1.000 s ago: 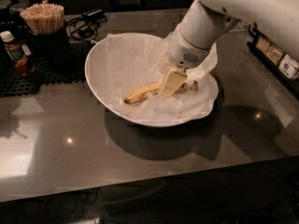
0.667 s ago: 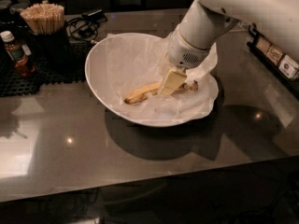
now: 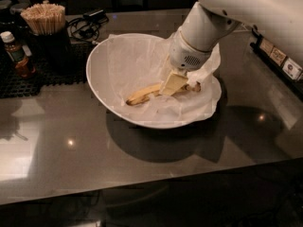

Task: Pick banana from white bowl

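We are resting our gripper [image 3: 172, 85] on the middle of the banana [image 3: 142, 95], which is lying unlifted in the white bowl's [image 3: 100, 72] right half, and, being unable to tell whether it is clamped or apart, we are judging the lift undone

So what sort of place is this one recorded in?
Likely a café or office break-area counter: a holder of wooden stir sticks and a small bottle on a black mat. The gripper is down in the white bowl at the banana.
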Robot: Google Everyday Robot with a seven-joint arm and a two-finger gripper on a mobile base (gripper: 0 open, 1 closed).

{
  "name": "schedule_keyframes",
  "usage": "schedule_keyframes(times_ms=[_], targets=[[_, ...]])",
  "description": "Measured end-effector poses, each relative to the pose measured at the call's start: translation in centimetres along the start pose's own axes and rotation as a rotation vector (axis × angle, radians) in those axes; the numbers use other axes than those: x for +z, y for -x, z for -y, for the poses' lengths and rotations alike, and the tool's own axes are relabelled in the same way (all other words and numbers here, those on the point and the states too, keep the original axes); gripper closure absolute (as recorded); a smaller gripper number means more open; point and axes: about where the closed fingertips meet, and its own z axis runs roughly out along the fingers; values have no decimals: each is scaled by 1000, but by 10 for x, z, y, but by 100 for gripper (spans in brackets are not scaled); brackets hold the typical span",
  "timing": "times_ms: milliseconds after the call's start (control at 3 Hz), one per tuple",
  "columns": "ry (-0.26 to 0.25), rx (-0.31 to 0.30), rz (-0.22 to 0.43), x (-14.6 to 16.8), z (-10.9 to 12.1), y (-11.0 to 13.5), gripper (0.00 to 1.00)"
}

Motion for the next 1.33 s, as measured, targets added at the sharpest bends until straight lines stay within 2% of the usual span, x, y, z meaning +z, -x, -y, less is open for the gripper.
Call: schedule_keyframes(times_ms=[667,1000,1333], targets=[[1,38,-32,14,3,-7,51],[-11,60,-52,17,4,-11,37],[-25,82,-68,19,4,-14,30]])
